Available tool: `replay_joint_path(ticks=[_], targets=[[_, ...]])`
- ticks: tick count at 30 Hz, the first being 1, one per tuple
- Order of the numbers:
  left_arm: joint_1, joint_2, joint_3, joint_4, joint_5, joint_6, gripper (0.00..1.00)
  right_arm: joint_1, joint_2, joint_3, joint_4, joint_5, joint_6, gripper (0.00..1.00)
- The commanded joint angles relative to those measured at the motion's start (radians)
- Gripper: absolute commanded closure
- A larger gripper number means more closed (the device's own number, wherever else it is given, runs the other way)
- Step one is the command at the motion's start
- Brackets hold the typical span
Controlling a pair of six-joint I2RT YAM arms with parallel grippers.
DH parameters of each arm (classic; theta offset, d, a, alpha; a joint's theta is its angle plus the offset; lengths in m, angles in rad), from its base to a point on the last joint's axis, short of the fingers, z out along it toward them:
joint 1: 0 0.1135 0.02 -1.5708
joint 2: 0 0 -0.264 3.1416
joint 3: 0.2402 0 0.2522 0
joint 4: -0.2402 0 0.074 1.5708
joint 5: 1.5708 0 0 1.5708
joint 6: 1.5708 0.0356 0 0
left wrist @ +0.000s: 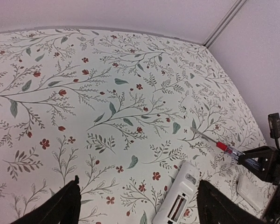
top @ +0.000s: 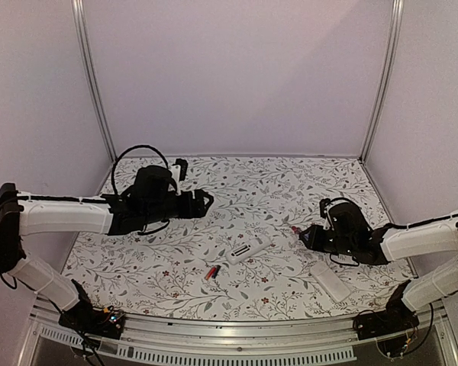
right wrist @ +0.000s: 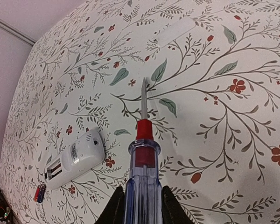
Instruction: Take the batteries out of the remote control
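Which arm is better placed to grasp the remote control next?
Left, probably: the left gripper is open and empty just beyond the remote control, while the right gripper is shut on the screwdriver.

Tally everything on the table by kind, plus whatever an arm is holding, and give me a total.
Remote control: 1
Batteries: 2
Screwdriver: 1, held in the right tool
White flat pieces: 2
Total: 6
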State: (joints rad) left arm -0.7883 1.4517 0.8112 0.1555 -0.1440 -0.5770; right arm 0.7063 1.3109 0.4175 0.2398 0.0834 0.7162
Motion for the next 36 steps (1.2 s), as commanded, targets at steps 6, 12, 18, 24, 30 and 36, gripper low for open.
replay_joint_path(ticks=[6, 12, 18, 24, 30, 36], targets=[[0.106, -0.089, 0.040, -0.119, 0.085, 0.012, 0.13, -0.092, 0.102, 0.049, -0.011, 0.018, -0.035, 0.59], [0.159, -0.125, 0.044, -0.147, 0.136, 0.016, 0.13, -0.116, 0.082, 0.065, -0.043, -0.002, -0.084, 0.43], [0.221, -0.135, 0.121, -0.219, 0.252, 0.100, 0.11, -0.116, -0.027, 0.099, -0.226, -0.067, -0.185, 0.14], [0.341, -0.065, 0.324, -0.429, 0.391, 0.285, 0.11, -0.105, -0.082, 0.154, -0.501, -0.131, -0.246, 0.01], [0.431, -0.057, 0.285, -0.372, 0.391, 0.330, 0.11, -0.043, -0.104, 0.121, -0.595, -0.144, -0.134, 0.01], [0.492, -0.072, 0.256, -0.378, 0.464, 0.325, 0.11, -0.009, -0.166, 0.068, -0.664, -0.164, -0.055, 0.01]])
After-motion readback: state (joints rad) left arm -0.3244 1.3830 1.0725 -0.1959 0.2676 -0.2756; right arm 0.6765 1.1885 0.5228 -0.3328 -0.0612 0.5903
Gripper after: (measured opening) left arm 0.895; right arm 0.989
